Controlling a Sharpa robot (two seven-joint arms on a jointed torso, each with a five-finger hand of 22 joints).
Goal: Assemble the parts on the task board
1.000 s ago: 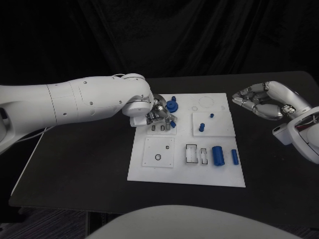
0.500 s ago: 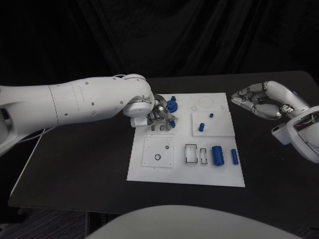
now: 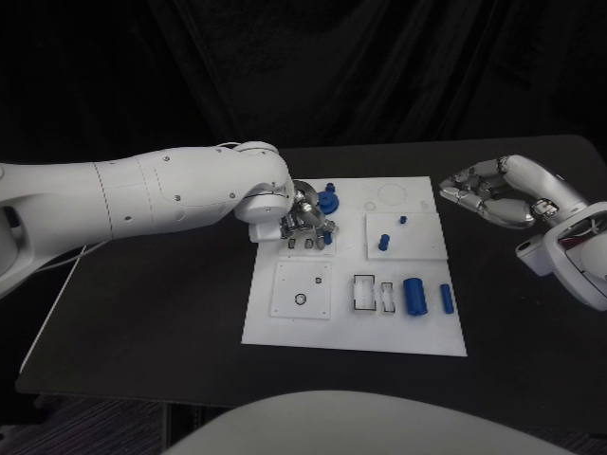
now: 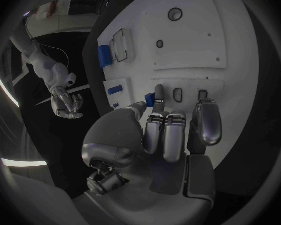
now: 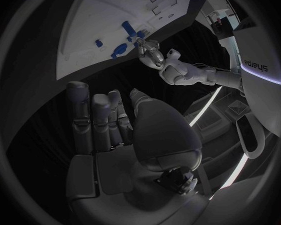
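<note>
The white task board (image 3: 361,332) lies mid-table. My left hand (image 3: 303,221) hovers over its far-left corner and pinches a small blue part (image 4: 151,102) between thumb and a fingertip, close above two small slots (image 4: 178,94) in the board (image 4: 197,40). Just beyond the hand stands a blue round part (image 3: 328,200). Two small blue pegs (image 3: 402,221) (image 3: 383,245) sit on a raised square plate. A thick blue cylinder (image 3: 414,296) and a slim blue one (image 3: 446,298) lie near the board's right edge. My right hand (image 3: 499,196) floats right of the board, fingers curled, holding nothing.
A raised square plate with a round hole (image 3: 303,289) sits on the board's left near side, with rectangular recesses (image 3: 365,292) beside it. Black table (image 3: 154,313) surrounds the board, with bare room to its left and in front of it.
</note>
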